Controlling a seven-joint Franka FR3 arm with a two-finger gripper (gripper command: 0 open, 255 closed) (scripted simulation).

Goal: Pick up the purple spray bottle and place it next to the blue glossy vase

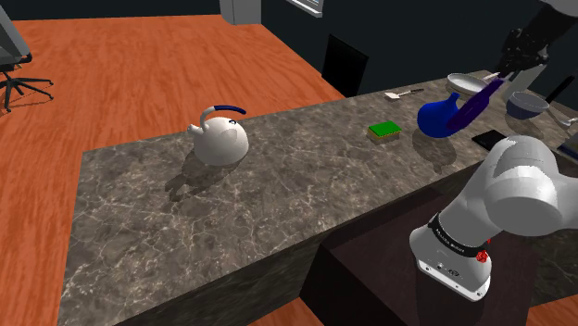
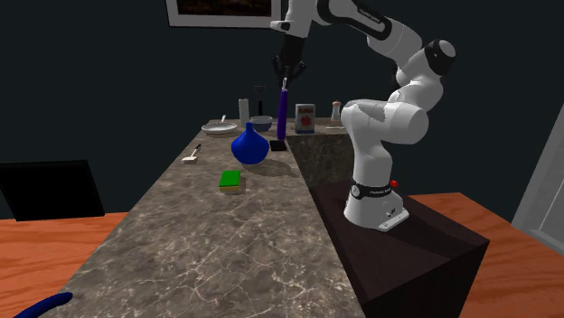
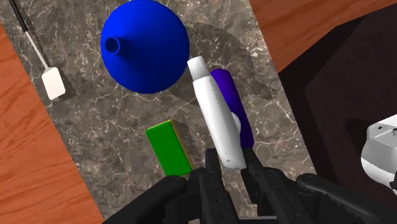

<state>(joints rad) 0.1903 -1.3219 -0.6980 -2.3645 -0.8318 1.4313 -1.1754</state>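
Vase, blue, stands on the marbled worktop, just left of the bottle in the second exterior view. The bottle hangs upright, long axis near plumb, purple body down. Its top is clasped in the end effector directly above. Whether its base touches the worktop I cannot tell. The coming move looks like a short lowering beside the vase. Right of it is the dark stand. Orange wood floor and dark walls surround.

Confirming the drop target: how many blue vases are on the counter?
1. The glossy blue round vase stands on the grey marble counter, beside the green sponge and near the purple spray bottle.
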